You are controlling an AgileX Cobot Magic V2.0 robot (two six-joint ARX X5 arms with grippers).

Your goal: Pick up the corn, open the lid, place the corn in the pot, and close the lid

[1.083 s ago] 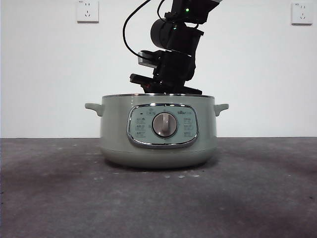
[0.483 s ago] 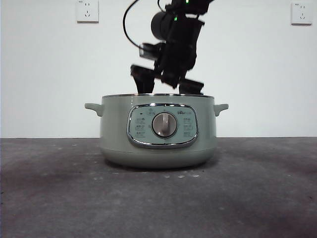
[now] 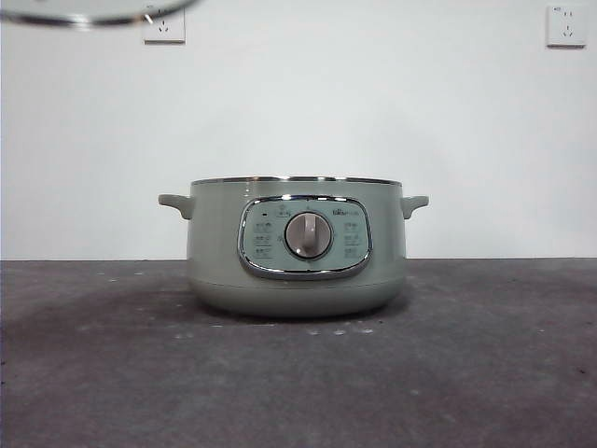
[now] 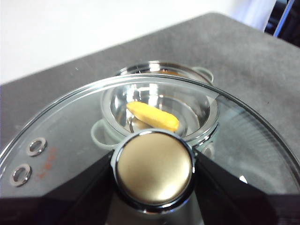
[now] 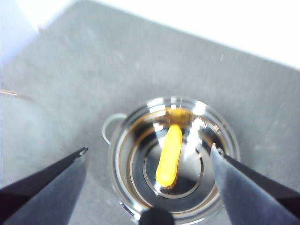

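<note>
Corn lies flat on the pot's shiny inner floor, pot uncovered, standing mid-desk. Left gripper is clamped on the lid knob, holding lid up in the air, off to one side of pot (rim just visible in front view). Right gripper hangs above pot, jaws spread wide, empty.

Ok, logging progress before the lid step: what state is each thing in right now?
corn: lying in the pot, released
pot: open, upright on the table
lid: off, held up above the pot by its knob
left claw: shut on the lid's knob
right claw: open, empty, above the pot
</note>
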